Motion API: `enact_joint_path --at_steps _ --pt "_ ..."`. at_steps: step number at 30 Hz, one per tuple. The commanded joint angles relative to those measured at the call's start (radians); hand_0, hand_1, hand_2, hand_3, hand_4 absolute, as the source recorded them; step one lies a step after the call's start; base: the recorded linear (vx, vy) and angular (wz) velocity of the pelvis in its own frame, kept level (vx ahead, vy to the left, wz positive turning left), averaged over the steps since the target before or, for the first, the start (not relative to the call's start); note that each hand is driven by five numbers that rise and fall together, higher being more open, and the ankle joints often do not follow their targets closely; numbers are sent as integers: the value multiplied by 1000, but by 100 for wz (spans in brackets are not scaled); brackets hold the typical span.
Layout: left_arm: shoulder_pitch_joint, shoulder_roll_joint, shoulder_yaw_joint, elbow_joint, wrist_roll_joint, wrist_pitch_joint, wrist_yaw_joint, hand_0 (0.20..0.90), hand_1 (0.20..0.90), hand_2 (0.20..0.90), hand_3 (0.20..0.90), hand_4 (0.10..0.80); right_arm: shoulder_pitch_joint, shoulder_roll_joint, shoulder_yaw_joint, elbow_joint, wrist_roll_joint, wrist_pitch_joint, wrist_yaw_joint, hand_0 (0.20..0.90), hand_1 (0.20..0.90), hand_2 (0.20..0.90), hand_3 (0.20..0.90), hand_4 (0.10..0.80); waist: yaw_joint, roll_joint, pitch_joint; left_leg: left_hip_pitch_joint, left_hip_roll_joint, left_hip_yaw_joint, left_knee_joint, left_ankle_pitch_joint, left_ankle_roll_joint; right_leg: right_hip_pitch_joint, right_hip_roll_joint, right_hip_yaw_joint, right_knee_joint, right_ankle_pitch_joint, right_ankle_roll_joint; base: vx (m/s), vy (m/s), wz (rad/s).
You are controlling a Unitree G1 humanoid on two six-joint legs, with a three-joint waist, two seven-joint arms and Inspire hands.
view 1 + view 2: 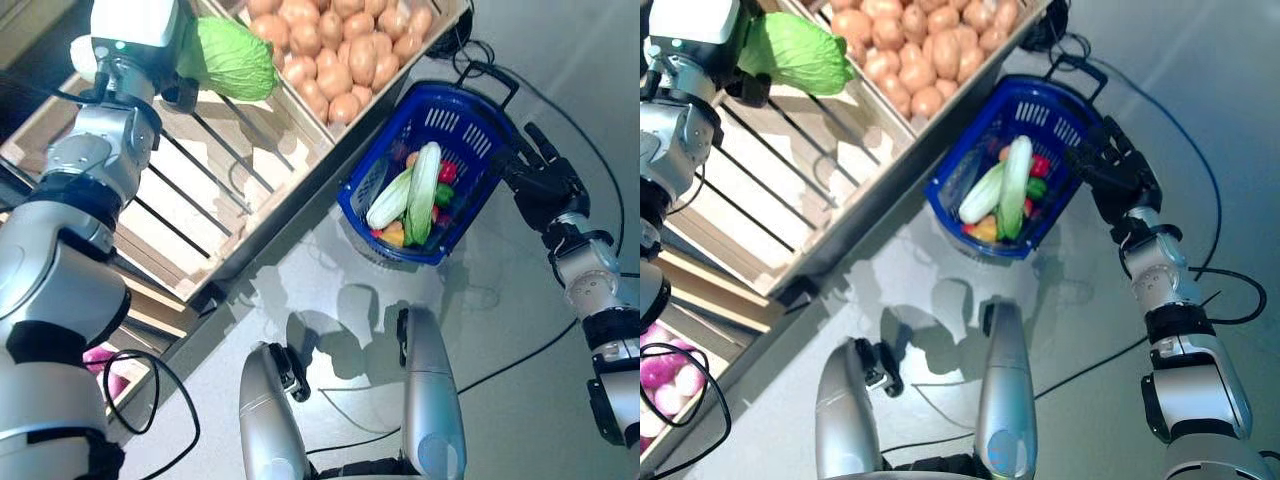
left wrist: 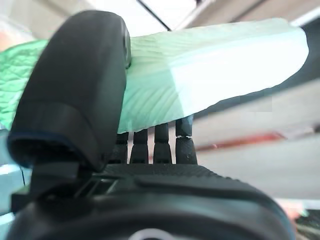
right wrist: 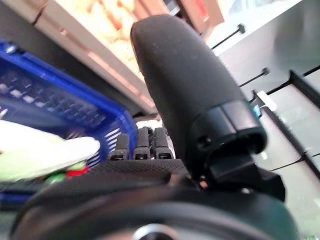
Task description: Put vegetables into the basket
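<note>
Left eye view: the left hand (image 1: 185, 90) holds a green cabbage (image 1: 232, 58) above the slatted crate (image 1: 200, 190), beside the potatoes (image 1: 340, 50). The blue basket (image 1: 440, 125) holds vegetables, with the right hand (image 1: 545, 180) open beside it. Left wrist view: thumb and fingers (image 2: 162, 142) clamp the cabbage. Right wrist view: fingers are open beside the basket.

No legible text anywhere.

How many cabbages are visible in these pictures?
1. The cabbage is pinched by the left robot hand above the slatted crate. Others may be hidden in the basket.
</note>
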Motion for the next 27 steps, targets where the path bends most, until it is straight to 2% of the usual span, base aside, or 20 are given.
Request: enact_joint_path --at_steps 1,4,5,7,9,12,13,15,18,21,27 --pt "116 81 89 -22 -159 -48 12 300 300 300 300 400 53 93 -49 -38 -52 -50 18 900 900 900 900 800 21 -13 -211 103 -8 -8 -166 23 13 149 -54 -26 -238 126 -32 95 -46 2" --pt "189 78 179 -65 -256 -87 -24 300 300 300 300 400 93 124 -46 -66 -78 -53 19 900 900 900 900 800 32 -17 -239 184 -22 2 -264 63 16 234 -44 -43 -318 142 -32 62 -49 -2" --pt "237 73 230 -89 -295 -107 -44 300 300 300 300 400 112 142 -43 -80 -100 -48 18 900 900 900 900 800 37 -21 -258 225 -30 16 -342 117 25 277 -38 -60 -385 181 -40 71 -86 0" --pt "301 62 290 -118 -365 -137 -76 300 300 300 300 400 139 165 -37 -95 -133 -60 21 900 900 900 900 800 43 -23 -276 277 -39 22 -403 145 27 337 -28 -73 -443 193 -38 89 -73 -9" --pt "409 38 402 -201 -491 -149 -129 300 300 300 300 400 182 183 -19 -148 -198 -71 12 900 900 900 900 800 54 -23 -310 360 -56 34 -508 191 26 435 0 -90 -554 218 -34 173 -74 -12" --pt "575 -28 579 -328 -690 -170 -220 300 300 300 300 400 239 206 -9 -240 -260 -62 -39 900 900 900 900 800 70 -20 -370 505 -84 64 -689 262 22 594 39 -124 -748 262 -26 227 -58 -1" --pt "590 -36 595 -339 -747 -177 -232 300 300 300 300 400 244 209 -9 -248 -270 -62 -37 900 900 900 900 800 72 -19 -376 519 -87 65 -708 271 22 608 42 -127 -767 268 -25 175 -42 3" --pt "674 -100 681 -395 -873 -188 -291 300 300 300 300 400 264 229 -10 -292 -329 -52 -41 900 900 900 900 800 84 -16 -411 597 -112 69 -836 322 22 697 66 -138 -890 304 -16 145 -38 5" --pt "717 -147 705 -426 -954 -193 -330 300 300 300 300 400 261 231 8 -353 -371 -18 -47 900 900 900 900 800 85 -14 -438 649 -125 74 -938 368 16 753 86 -138 -984 341 -7 77 -35 -8" --pt "736 -195 719 -460 -1101 -157 -403 300 300 300 300 400 239 202 37 -422 -436 45 -42 900 900 900 900 800 89 -14 -459 695 -137 72 -1042 407 10 800 105 -140 -1075 383 3 40 -37 -1" --pt "768 -299 750 -515 -1362 -75 -501 300 300 300 300 400 187 178 106 -471 -510 146 -14 900 900 900 900 800 93 -16 -473 745 -145 73 -1134 434 3 846 127 -146 -1162 424 7 17 -23 7"
